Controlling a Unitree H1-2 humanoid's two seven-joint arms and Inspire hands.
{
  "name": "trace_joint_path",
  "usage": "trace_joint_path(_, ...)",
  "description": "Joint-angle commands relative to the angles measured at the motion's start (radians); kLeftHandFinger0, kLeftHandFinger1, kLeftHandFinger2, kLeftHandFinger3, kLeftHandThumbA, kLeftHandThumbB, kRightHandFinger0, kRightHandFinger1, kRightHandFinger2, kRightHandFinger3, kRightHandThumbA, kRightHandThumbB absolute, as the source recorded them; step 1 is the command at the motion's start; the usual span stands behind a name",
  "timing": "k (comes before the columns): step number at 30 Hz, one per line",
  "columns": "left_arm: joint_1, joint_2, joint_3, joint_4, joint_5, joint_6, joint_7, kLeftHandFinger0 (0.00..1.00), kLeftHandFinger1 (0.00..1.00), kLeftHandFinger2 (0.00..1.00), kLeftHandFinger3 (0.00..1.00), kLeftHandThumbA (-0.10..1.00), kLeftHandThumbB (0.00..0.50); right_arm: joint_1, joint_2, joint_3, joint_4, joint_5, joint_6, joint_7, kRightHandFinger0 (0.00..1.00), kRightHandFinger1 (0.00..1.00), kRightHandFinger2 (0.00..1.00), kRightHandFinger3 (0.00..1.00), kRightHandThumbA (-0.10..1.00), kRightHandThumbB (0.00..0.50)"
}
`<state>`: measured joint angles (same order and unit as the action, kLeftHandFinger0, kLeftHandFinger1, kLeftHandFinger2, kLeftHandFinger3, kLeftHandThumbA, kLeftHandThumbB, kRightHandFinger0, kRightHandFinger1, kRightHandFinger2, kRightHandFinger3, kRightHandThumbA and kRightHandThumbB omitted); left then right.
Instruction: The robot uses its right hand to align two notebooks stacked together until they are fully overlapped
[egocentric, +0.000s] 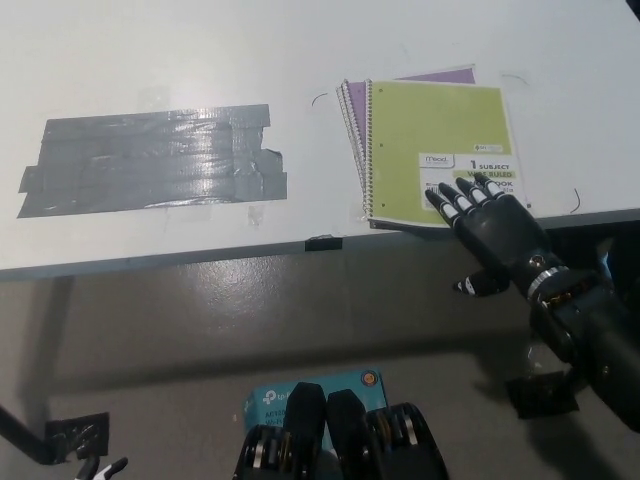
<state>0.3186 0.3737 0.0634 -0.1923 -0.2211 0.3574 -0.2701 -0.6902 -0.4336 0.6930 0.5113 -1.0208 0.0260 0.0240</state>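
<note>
A green spiral notebook (435, 140) lies on top of a purple notebook (352, 100) at the near right of the white table (200, 50). The purple one sticks out along the left side and at the top edge. My black right hand (490, 225) is open, fingers spread flat, with its fingertips (455, 195) resting on the green notebook's near right corner at the table edge. The thumb hangs below the table edge. My black left hand is just in view at the bottom left edge.
A large patch of grey tape (155, 158) covers the table's left part. The table's front edge (200, 255) runs across the middle of the view, with a small black tab (324, 242) on it. Below is grey floor.
</note>
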Motion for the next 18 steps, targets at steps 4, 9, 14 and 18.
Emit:
trace_joint_path(4, 0.012, 0.026, 0.001, -0.027, 0.001, -0.023, -0.028, 0.50, 0.58, 0.57, 1.00, 1.00, 0.500, -0.005, -0.045, 0.046, 0.023, -0.045, -0.062, 0.072, 1.00, 1.00, 1.00, 1.00, 1.00, 0.392)
trace_joint_path(9, 0.007, 0.029, 0.002, -0.037, 0.004, -0.018, -0.027, 0.47, 0.56, 0.56, 1.00, 1.00, 0.500, -0.024, -0.064, 0.054, 0.034, -0.051, -0.074, 0.073, 1.00, 1.00, 1.00, 1.00, 1.00, 0.391)
trace_joint_path(14, 0.001, 0.035, -0.003, -0.029, 0.005, -0.024, -0.037, 0.51, 0.60, 0.61, 1.00, 1.00, 0.500, -0.057, -0.100, 0.081, 0.046, -0.106, -0.082, 0.053, 1.00, 1.00, 1.00, 1.00, 1.00, 0.397)
trace_joint_path(18, 0.000, 0.031, -0.002, -0.035, 0.008, -0.014, -0.034, 0.49, 0.56, 0.58, 1.00, 1.00, 0.500, -0.096, -0.119, 0.101, 0.057, -0.142, -0.074, 0.070, 1.00, 1.00, 1.00, 1.00, 1.00, 0.398)
